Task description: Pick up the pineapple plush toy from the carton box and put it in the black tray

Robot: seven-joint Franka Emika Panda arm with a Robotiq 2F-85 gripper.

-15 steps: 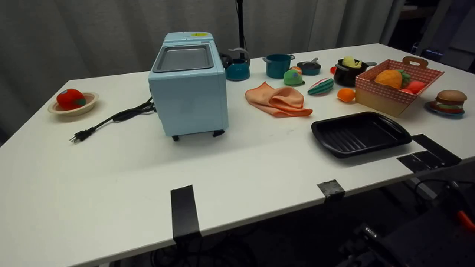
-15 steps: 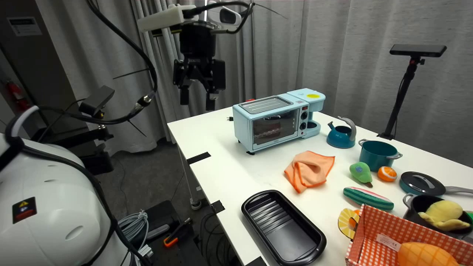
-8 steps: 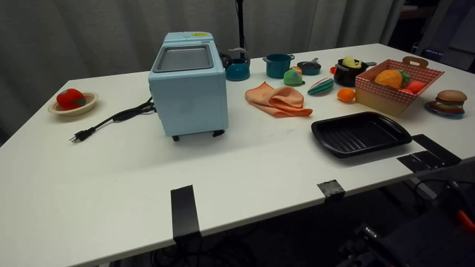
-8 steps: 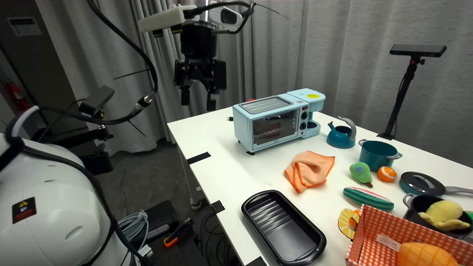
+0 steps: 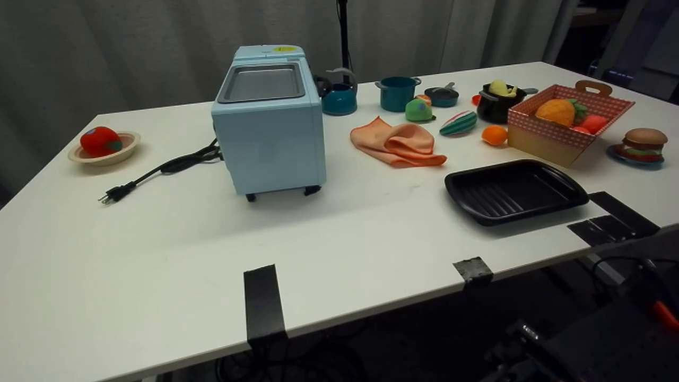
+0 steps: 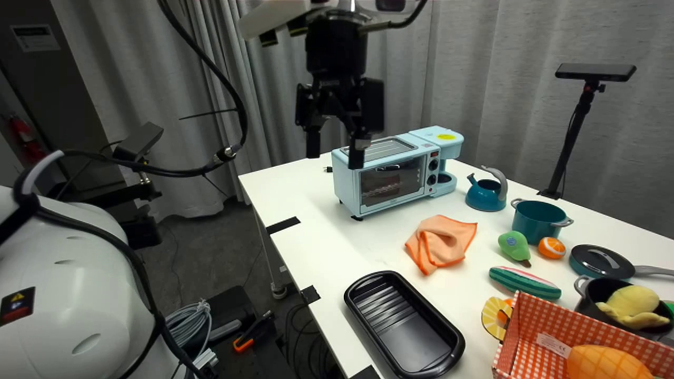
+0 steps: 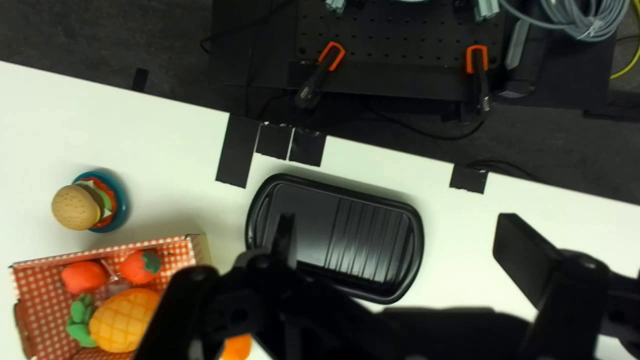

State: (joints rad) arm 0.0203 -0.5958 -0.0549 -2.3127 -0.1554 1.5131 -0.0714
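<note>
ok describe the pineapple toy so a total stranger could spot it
On the white table, beside the black tray, sits an open carton box lined in red check. Inside lies the pineapple plush toy, a plump yellowish orange body with green leaves. Its crisscross lines and larger size set it apart from the two red toys next to it.

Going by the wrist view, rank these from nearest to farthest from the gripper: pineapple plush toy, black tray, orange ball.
1. Black tray: mid-picture, seen largely within the spread of the open gripper.
2. Orange ball: bottom edge, left of centre, partly hidden.
3. Pineapple plush toy: farther left, in the carton box.
</note>
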